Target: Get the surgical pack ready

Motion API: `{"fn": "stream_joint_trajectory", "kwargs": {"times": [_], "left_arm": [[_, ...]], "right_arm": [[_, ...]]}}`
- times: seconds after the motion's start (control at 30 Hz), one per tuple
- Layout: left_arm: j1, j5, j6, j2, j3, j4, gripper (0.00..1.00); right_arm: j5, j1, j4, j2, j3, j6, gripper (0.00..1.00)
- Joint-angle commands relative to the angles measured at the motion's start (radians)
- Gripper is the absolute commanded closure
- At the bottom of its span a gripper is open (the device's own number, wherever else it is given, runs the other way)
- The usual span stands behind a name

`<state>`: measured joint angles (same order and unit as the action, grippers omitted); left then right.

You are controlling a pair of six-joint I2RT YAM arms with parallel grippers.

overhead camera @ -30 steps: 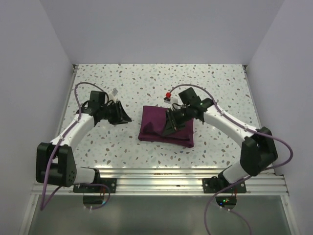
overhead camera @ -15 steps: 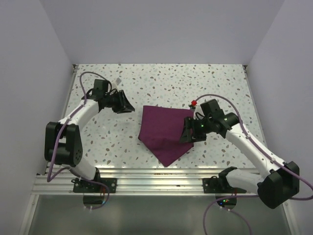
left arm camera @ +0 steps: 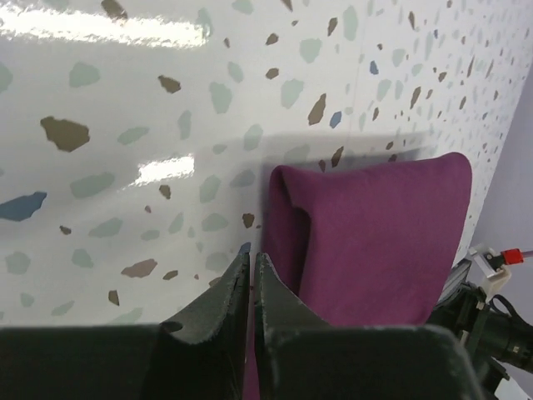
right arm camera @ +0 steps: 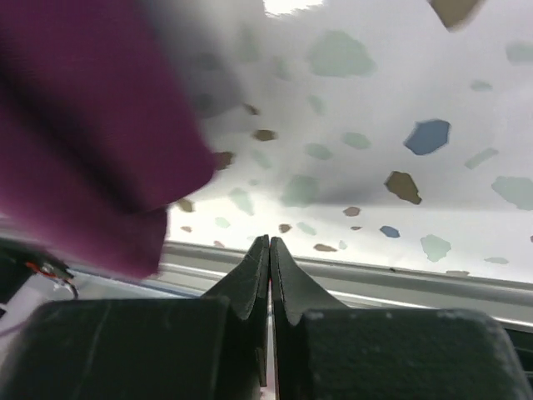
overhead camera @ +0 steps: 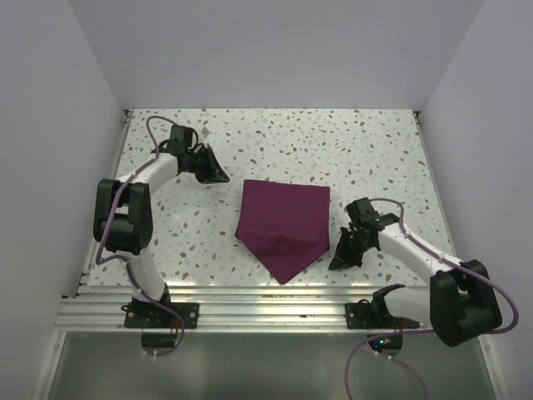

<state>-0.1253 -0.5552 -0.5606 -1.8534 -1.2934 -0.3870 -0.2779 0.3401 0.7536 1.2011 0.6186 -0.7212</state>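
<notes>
left gripper (overhead camera: 218,175) sitting upper left of frame, fingers pressed together on nothing, maroon surgical pack (overhead camera: 283,223) lying centre frame on speckled table (overhead camera: 375,150), folded corner pointing down, right gripper (overhead camera: 337,260) sitting lower right just beside it, fingers together, empty

The overhead view is lit brightly and evenly from above and is rendered sharp throughout. Only short, soft shadows are cast beneath the arms onto the speckled table (overhead camera: 275,142), and a pale sheen is seen along its near edge by the rail (overhead camera: 275,296).

In the left wrist view, white glare streaks are reflected at the upper left. A grey shadow is thrown beyond the surgical pack (left arm camera: 375,242).

The right wrist view is the poorest: the cloth is smeared, perhaps by motion, and a dim shadow is laid across the middle.

The left gripper (left arm camera: 252,271) and right gripper (right arm camera: 268,250) are shown dark and soft-focused.
</notes>
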Motion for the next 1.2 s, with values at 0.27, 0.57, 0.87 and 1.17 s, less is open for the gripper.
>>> {"fn": "stream_joint_trajectory", "kwargs": {"times": [0.27,0.57,0.87,1.17], "left_arm": [[0.001,0.115,0.139,0.236,0.175,-0.142,0.82],[0.001,0.169,0.154,0.488,0.296,-0.188,0.78],[-0.152,0.267,0.151,0.714,0.384,-0.22,0.7],[-0.434,0.481,0.081,0.653,0.266,-0.246,0.62]], "right_arm": [[-0.115,-0.004,-0.413,0.175,-0.083,-0.233,1.0],[-0.109,-0.018,-0.404,0.425,0.199,-0.205,1.0],[-0.066,-0.095,-0.131,0.878,0.787,0.033,1.0],[0.045,-0.177,0.11,0.945,1.123,0.219,0.54]]}}
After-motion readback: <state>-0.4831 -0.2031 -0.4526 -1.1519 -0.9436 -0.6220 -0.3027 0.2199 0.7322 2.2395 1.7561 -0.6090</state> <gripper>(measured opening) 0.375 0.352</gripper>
